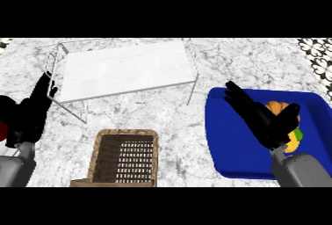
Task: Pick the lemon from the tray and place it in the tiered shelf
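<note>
Lemon (296,141) lies near the right edge of the blue tray (227,149), partly hidden under the right hand (269,121), fingers spread above it; left hand (29,116) rests open at counter's left edge, beside the white tiered shelf (123,70).

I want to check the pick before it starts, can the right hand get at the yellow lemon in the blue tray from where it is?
Probably yes. The right hand hovers open over the blue tray, right above the yellow lemon, which it partly hides. Nothing else seems to block it.
</note>
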`<action>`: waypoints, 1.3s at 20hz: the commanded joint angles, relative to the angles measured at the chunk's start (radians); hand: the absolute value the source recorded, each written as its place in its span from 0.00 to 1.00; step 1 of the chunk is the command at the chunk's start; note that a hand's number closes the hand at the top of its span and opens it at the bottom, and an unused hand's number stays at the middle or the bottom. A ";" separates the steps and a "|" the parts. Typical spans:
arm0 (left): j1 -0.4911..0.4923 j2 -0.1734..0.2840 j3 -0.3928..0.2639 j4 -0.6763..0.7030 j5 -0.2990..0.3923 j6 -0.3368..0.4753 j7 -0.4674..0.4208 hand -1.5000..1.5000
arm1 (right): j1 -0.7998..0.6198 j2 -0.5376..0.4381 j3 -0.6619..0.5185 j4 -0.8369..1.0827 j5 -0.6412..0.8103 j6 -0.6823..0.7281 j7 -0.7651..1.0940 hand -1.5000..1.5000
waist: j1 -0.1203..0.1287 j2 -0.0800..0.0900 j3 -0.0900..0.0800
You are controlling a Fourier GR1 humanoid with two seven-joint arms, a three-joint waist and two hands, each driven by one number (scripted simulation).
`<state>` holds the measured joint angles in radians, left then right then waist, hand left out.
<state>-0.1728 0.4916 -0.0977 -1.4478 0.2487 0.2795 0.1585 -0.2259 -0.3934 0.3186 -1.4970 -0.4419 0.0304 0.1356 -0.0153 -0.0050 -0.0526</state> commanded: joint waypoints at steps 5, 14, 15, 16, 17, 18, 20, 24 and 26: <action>0.026 -0.077 0.001 -0.095 -0.024 0.063 -0.091 0.50 | -0.016 -0.176 -0.266 0.050 0.022 0.016 -0.189 1.00 | 0.015 0.002 0.054; 0.077 -0.141 -0.064 -0.236 -0.072 0.127 -0.021 0.50 | 0.138 -0.303 -0.581 0.113 -0.198 0.207 -0.275 0.00 | 0.000 -0.001 0.054; 0.097 -0.135 -0.025 -0.156 -0.044 0.065 -0.106 0.50 | 0.100 -0.295 -0.562 0.135 -0.163 0.229 -0.304 0.00 | 0.010 0.004 0.053; 0.061 -0.122 -0.014 -0.178 -0.044 0.085 -0.049 0.50 | 0.163 -0.358 -0.573 0.078 -0.166 0.268 -0.265 0.00 | -0.001 0.001 0.053; 0.084 -0.149 -0.051 -0.161 -0.067 0.093 -0.073 0.50 | 0.153 -0.415 -0.583 0.094 -0.169 0.318 -0.243 0.00 | -0.001 0.002 0.053; 0.164 -0.127 -0.044 -0.215 -0.045 0.062 -0.097 0.50 | 0.173 -0.451 -0.551 0.048 -0.132 0.320 -0.205 0.00 | 0.007 -0.003 0.052; 0.090 -0.141 -0.051 -0.191 -0.057 0.091 -0.048 0.50 | 0.171 -0.570 -0.536 0.005 -0.084 0.373 -0.148 0.00 | -0.010 -0.003 0.050; 0.091 -0.130 -0.027 -0.209 -0.035 0.073 -0.035 0.50 | 0.192 -0.633 -0.461 -0.139 0.026 0.353 -0.048 0.00 | 0.002 -0.001 0.050; 0.085 -0.128 -0.019 -0.180 -0.050 0.076 -0.066 0.50 | 0.202 -0.681 -0.437 -0.202 0.139 0.309 -0.012 0.00 | -0.002 0.000 0.049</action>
<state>-0.0769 0.3656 -0.1205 -1.6345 0.2062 0.3514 0.0936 -0.0417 -0.9864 -0.1615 -1.5888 -0.4288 0.3583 0.0489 -0.0155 -0.0057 -0.0029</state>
